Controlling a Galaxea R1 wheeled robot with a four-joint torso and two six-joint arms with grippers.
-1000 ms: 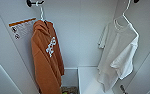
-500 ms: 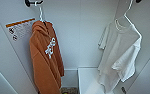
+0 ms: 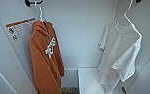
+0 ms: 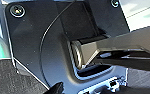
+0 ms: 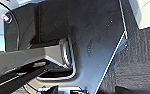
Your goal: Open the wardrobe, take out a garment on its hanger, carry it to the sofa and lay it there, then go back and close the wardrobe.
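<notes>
White wardrobe [image 3: 91, 37] interior is seen open in the head view, shelf [image 3: 87, 80] low at the back. State of the fingers on either arm cannot be told from the wrist views; dark carpet [image 5: 138, 62] is seen beside the robot's plate. White T-shirt [image 3: 121, 55] is hung on its hanger [image 3: 128, 12] at the right, hem reaching the shelf. Orange hoodie [image 3: 46, 60] is hung at the left, well apart. A warning label [image 3: 19, 28] is stuck on the left wall, beside the hoodie's shoulder.
</notes>
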